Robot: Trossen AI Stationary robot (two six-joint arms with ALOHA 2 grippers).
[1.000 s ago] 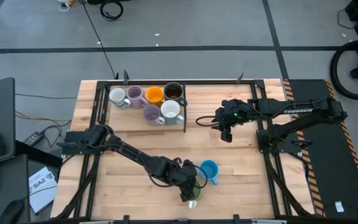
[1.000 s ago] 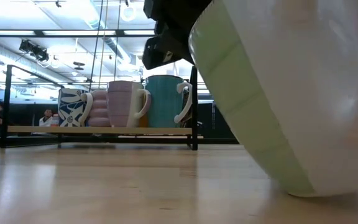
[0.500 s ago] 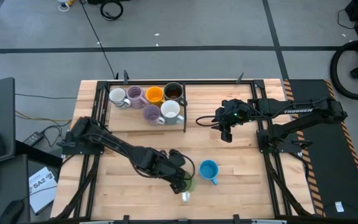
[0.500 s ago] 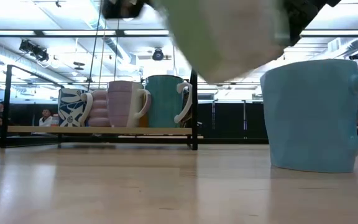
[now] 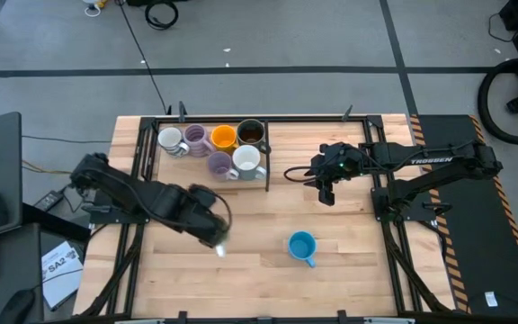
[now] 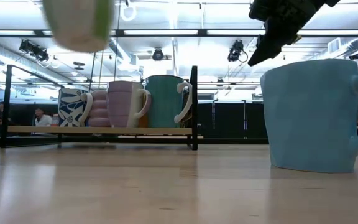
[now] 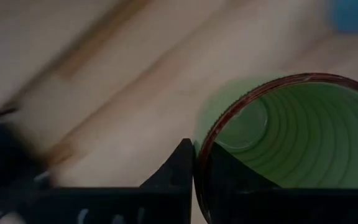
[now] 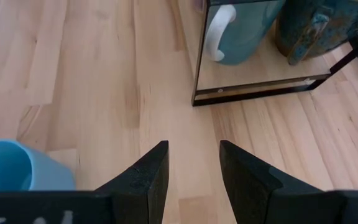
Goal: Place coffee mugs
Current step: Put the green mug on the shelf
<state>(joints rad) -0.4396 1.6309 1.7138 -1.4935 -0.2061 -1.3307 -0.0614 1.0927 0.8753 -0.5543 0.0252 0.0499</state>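
Overhead, six rack mugs [image 5: 212,149], one blue mug [image 5: 302,246], left end effector [image 5: 216,238] seemingly pinching green mug [image 7: 291,149]

Left tool [image 5: 212,236] clamped; right tool [image 8: 191,163] hangs parted.

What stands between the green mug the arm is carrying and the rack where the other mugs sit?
Nothing visible: bare tabletop lies between the green mug, held by the left gripper, and the rack. The blue mug stands off to the side.
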